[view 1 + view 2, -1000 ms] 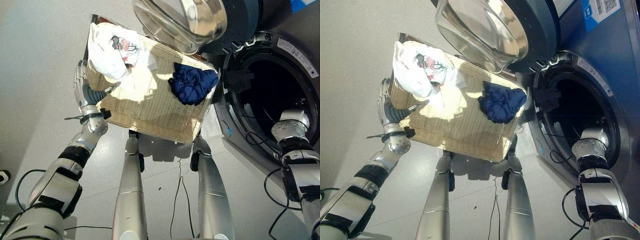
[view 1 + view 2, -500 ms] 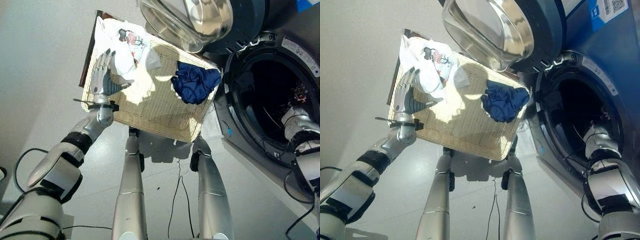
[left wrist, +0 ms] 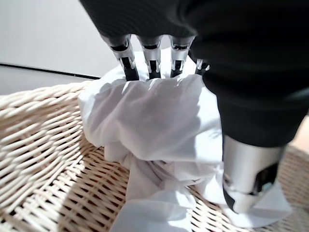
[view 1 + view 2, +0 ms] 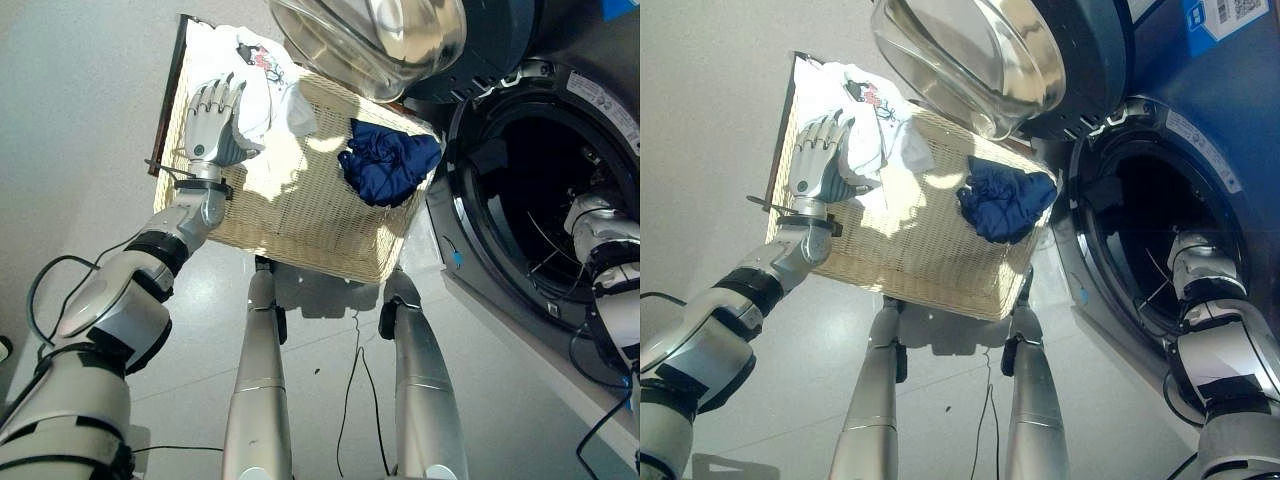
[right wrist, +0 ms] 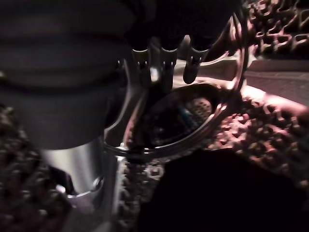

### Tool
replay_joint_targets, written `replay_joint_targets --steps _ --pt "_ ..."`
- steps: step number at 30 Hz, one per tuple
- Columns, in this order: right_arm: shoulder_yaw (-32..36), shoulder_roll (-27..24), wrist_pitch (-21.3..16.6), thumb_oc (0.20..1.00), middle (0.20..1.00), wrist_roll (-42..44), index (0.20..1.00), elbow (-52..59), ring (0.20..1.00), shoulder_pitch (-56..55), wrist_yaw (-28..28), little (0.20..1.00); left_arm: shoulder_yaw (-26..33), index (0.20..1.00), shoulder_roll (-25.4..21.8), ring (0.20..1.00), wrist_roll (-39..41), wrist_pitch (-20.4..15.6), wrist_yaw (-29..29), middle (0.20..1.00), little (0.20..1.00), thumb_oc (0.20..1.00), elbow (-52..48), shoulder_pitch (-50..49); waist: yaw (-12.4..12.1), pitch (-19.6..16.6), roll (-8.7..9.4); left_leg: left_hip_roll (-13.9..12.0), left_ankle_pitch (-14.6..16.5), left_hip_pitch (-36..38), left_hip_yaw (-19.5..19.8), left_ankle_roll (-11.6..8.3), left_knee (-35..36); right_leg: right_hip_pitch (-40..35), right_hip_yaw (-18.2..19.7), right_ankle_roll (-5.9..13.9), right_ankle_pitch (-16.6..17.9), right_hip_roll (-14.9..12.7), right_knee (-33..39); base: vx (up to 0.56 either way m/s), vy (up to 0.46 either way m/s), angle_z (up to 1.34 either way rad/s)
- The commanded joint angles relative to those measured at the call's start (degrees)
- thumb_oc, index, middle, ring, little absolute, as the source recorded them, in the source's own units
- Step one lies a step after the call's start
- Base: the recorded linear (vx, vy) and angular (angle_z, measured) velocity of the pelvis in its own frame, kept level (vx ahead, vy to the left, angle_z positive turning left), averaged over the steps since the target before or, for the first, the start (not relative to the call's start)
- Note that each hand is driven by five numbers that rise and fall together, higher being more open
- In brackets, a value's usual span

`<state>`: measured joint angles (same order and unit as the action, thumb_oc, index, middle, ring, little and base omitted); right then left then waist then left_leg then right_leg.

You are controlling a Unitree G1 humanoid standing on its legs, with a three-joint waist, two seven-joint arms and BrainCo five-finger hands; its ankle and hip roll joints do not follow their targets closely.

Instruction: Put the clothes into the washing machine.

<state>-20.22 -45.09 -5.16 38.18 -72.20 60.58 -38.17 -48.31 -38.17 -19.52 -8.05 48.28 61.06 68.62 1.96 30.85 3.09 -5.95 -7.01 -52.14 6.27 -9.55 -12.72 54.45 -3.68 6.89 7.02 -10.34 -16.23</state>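
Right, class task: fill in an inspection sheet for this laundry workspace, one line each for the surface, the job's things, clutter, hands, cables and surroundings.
Surface: pale grey floor, sunlit in patches.
Job's things: wicker basket holding a white garment at one end and a dark blue garment at the other; washing machine with its door swung open over the basket.
Clutter: nothing seen.
Hands: left hand rests on the white garment, fingers straight, thumb beside the cloth; right hand is inside the drum, its grip unclear.
Cables: nothing seen apart from the robot's own.
Surroundings: dark blue machine front; dark drum interior.
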Motion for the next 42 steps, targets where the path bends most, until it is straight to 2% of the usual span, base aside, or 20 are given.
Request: replay_joint_targets --steps 1,3,4,5,8,10,11,12,13,14,16,22,33,40,42 --pt "-1.2 -1.3 -1.8 1.000 1.000 -1.7 1.000 0.0 1.000 -1.2 0.7 1.000 2.1 1.000 1.4 1.000 -1.3 2.0 -1.6 1.000 1.000 1.000 3.5 4.2 0.7 -1.1 1.52 4.0 0.7 -0.8 -2.7 4.59 -1.5 -0.3 -3.0 1.41 4.5 4.1 2.5 -0.01 0.031 0.00" --pt "-1.1 -1.2 -1.9 1.000 1.000 -1.7 1.000 0.1 1.000 -1.4 0.7 1.000 2.0 1.000 1.4 1.000 -1.2 2.5 -2.3 1.000 1.000 1.000 3.7 4.3 0.7 -1.1 1.56 4.0 0.7 -0.8 -2.7 4.58 -1.5 -0.2 -3.0 1.42 4.5 4.1 2.5 0.00 0.005 -0.02" --pt "-1.0 -0.1 -2.5 1.000 1.000 -1.6 1.000 0.5 1.000 -2.2 1.0 1.000 1.2 1.000 1.9 1.000 -1.3 4.3 -7.5 1.000 1.000 1.000 5.4 4.4 1.1 -1.1 1.72 3.9 0.7 -0.9 -2.9 4.54 -1.4 0.0 -2.8 1.49 4.7 4.3 2.6 0.00 0.017 -0.05" --pt "-0.8 0.5 -3.0 1.000 1.000 -1.5 1.000 0.7 1.000 -2.8 1.2 1.000 0.9 1.000 2.2 1.000 -2.0 5.0 -10.2 1.000 1.000 1.000 6.3 4.0 1.3 -1.1 1.81 3.8 0.7 -1.1 -3.0 4.55 -1.4 0.2 -2.7 1.54 4.8 4.4 2.7 0.00 0.000 0.00" --pt "-0.8 1.3 -3.7 1.000 1.000 -1.4 1.000 1.1 1.000 -3.2 1.3 1.000 -0.1 1.000 2.8 1.000 -1.8 5.3 -14.9 1.000 1.000 1.000 8.1 3.5 1.7 -1.1 2.01 3.7 0.7 -1.0 -3.3 4.59 -1.3 0.2 -2.4 1.54 4.9 4.6 2.9 0.00 0.006 -0.01" --pt "-1.0 1.9 -4.2 1.000 1.000 -2.1 1.000 1.1 1.000 -2.9 1.7 1.000 -1.3 1.000 3.5 1.000 -1.9 6.3 -20.8 1.000 1.000 1.000 10.7 3.5 2.2 -1.1 2.04 3.6 0.7 -1.1 -3.5 4.64 -1.3 0.4 -2.0 1.44 5.1 4.7 3.2 0.00 0.035 -0.03" --pt "-1.0 1.9 -4.2 1.000 1.000 -2.1 1.000 1.1 1.000 -2.9 1.7 1.000 -1.3 1.000 3.5 1.000 -1.9 6.3 -20.8 1.000 1.000 1.000 10.7 3.5 2.2 -1.1 2.04 3.6 0.7 -1.1 -3.5 4.64 -1.3 0.4 -2.0 1.44 5.1 4.7 3.2 0.00 0.060 -0.03" --pt "-1.3 2.3 -4.8 1.000 1.000 -2.3 1.000 0.9 1.000 -2.6 1.7 1.000 -2.4 0.912 4.0 0.912 -2.2 6.8 -24.9 0.912 0.912 0.912 12.0 3.3 2.5 -1.1 1.96 3.5 0.7 -1.1 -3.7 4.63 -1.3 0.5 -1.6 1.35 5.0 4.9 3.1 0.00 0.046 -0.02" --pt "-1.5 2.4 -4.9 1.000 1.000 -2.2 1.000 0.9 1.000 -2.5 1.7 1.000 -2.6 0.843 4.1 0.843 -2.0 6.5 -25.7 0.843 0.843 0.843 12.5 3.3 2.5 -1.1 1.94 3.4 0.7 -1.1 -3.8 4.63 -1.3 0.5 -1.5 1.32 5.1 4.9 3.2 0.01 0.060 -0.04" --pt "-1.5 2.5 -5.2 1.000 1.000 -2.4 1.000 0.9 1.000 -2.2 1.5 1.000 -3.0 0.492 4.3 0.492 -1.6 6.4 -27.4 0.492 0.492 0.492 12.8 3.4 2.6 -1.1 1.92 3.3 0.6 -1.1 -3.9 4.64 -1.2 0.6 -1.3 1.26 5.1 4.9 3.3 0.00 0.031 -0.04" --pt "-1.4 2.8 -5.5 1.000 1.000 -2.6 1.000 0.9 1.000 -2.1 1.5 1.000 -3.1 0.203 4.5 0.203 -1.0 6.0 -29.2 0.203 0.203 0.203 13.0 3.4 2.8 -1.1 1.85 3.3 0.7 -1.3 -4.0 4.69 -1.3 0.7 -1.1 1.22 5.0 5.0 3.3 0.00 0.013 -0.02" --pt "-0.6 3.6 -7.3 1.000 1.000 -3.3 1.000 1.5 1.000 -2.0 1.0 1.000 -2.5 0.200 5.2 0.200 0.7 5.0 -32.4 0.200 0.200 0.200 13.3 3.0 2.9 -1.1 1.80 3.3 0.8 -1.4 -4.1 4.71 -1.2 0.7 -0.9 1.15 4.9 5.1 3.5 0.00 0.000 0.00" --pt "-0.6 6.1 -10.9 1.000 1.000 -4.3 1.000 7.0 1.000 -2.4 0.5 1.000 -0.3 0.200 6.3 0.200 2.8 3.3 -30.7 0.200 0.200 0.200 13.7 1.2 2.9 -1.1 2.14 3.4 0.9 -1.4 -4.0 4.70 -1.4 0.7 -0.8 0.95 4.8 5.3 3.5 0.00 -0.005 -0.02" --pt "-0.2 7.6 -13.1 1.000 1.000 -3.8 1.000 10.7 1.000 -3.4 0.7 1.000 3.3 0.200 6.6 0.200 10.8 0.2 -28.9 0.200 0.200 0.200 12.6 0.0 2.8 -1.1 2.13 3.6 0.9 -1.4 -3.9 4.63 -1.1 0.7 -0.8 0.86 4.6 5.3 3.6 0.00 0.000 0.00" --pt "0.2 8.2 -13.7 1.000 1.000 -4.0 1.000 13.7 1.000 -4.6 0.8 1.000 6.2 0.200 6.3 0.200 16.4 -2.1 -27.8 0.200 0.200 0.200 10.3 -1.0 2.7 -1.1 2.05 3.6 0.8 -1.4 -3.8 4.57 -1.1 0.8 -0.8 0.81 4.5 5.3 3.5 0.00 0.000 0.00"
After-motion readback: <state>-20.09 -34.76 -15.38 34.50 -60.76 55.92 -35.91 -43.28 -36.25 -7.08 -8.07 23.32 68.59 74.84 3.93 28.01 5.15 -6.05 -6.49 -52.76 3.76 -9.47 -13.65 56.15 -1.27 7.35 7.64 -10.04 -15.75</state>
